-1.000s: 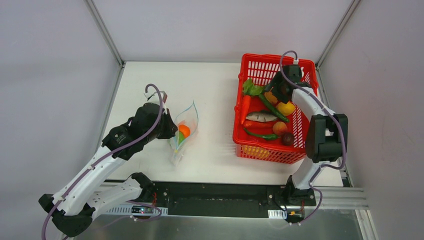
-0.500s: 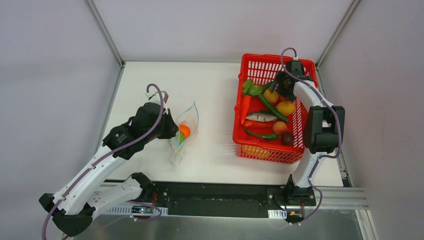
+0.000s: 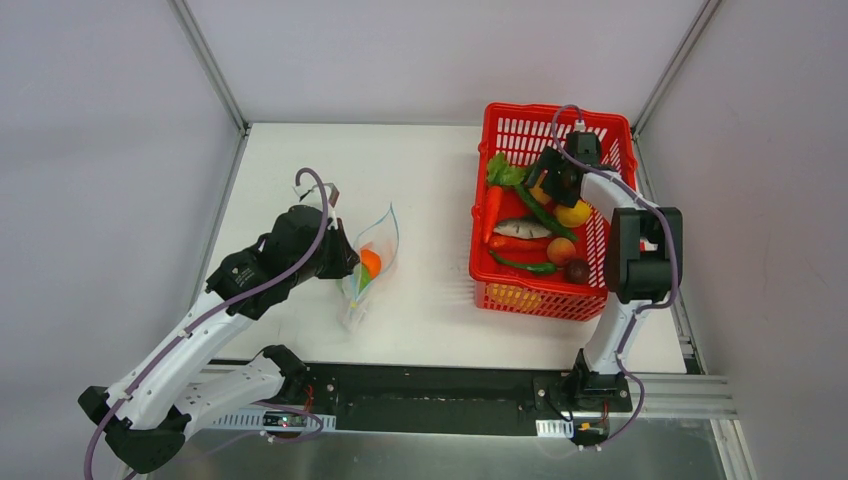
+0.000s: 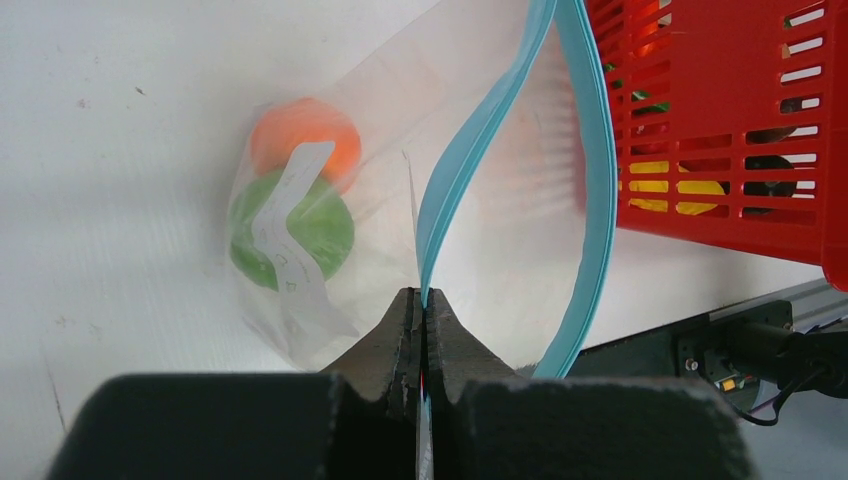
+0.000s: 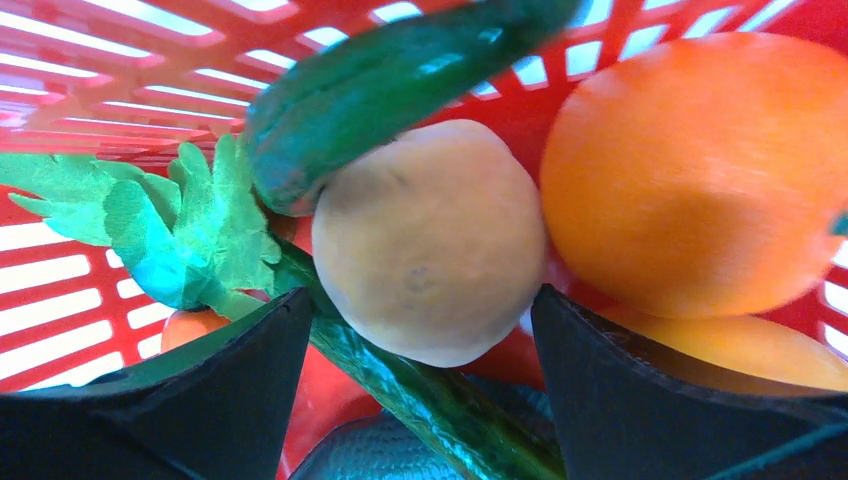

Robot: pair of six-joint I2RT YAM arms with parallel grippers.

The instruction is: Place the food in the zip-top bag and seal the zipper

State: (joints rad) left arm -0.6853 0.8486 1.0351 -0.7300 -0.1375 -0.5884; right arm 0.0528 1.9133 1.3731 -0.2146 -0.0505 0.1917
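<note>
Left arm: left gripper [image 4: 421, 300] is clamped shut on the zipper [image 4: 470, 150], pinching one teal-blue lip of the zip-top bag [image 3: 368, 268]. The other lip bows away, so we see the mouth gaping open toward the basket. The bag lies on the white table [image 3: 430, 170], left of centre, just beside the left gripper's fingers. Inside it are an orange ball [image 4: 305, 135] and a green piece [image 4: 325, 235], touching each other, with the white label [image 4: 290, 195] across them.

Right side: the red mesh basket [image 3: 600, 130] sits at the table's right edge, well apart from the bag. In it we see a carrot [image 3: 490, 215], a fish [image 3: 520, 229], a green chili [image 3: 525, 266], a peach ball [image 3: 560, 250] and a dark purple ball [image 3: 577, 270].

Right gripper [image 5: 425, 325] is down in the far half of the basket, jaws spread wide and holding nothing. A tan ball [image 5: 430, 240] sits between the fingertips; we cannot tell if they touch it. A cucumber [image 5: 390, 80] lies over the ball, a lettuce leaf [image 5: 170, 220] is to its left and an orange [image 5: 700, 170] to its right.
</note>
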